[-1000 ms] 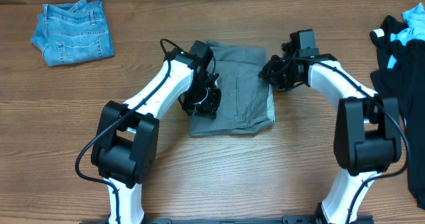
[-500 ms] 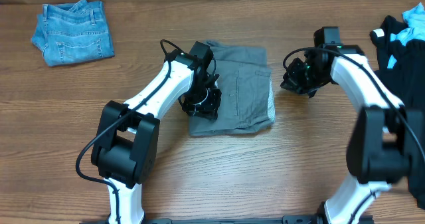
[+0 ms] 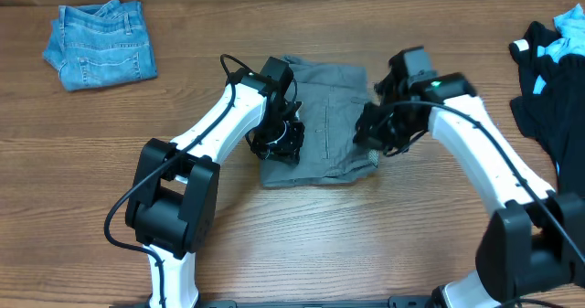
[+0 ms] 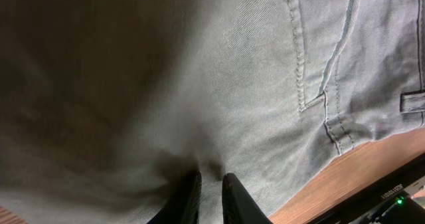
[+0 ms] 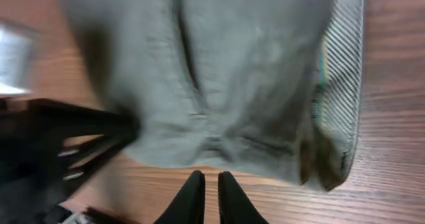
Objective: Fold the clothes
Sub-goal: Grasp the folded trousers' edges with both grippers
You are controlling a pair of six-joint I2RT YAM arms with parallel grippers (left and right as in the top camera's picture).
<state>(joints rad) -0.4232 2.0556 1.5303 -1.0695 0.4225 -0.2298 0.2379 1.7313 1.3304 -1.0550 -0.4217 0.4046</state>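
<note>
Your grey trousers (image 3: 329, 130) are soft and limp: left gripper (image 4: 209, 184) is slightly open over the cloth, right gripper (image 5: 206, 184) hangs nearly closed and empty, so grab along their thicker stitched edge.

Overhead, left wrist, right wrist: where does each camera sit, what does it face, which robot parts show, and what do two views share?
Overhead: fixed above the table, looking straight down; both arms show, left gripper and right gripper at the grey trousers.
Left wrist: on the left arm, facing down at the trousers; its fingers are slightly apart over the cloth.
Right wrist: on the right arm, facing down at the trousers' edge; closed fingers over wood.
Shared: both wrist views show the trousers.
</note>
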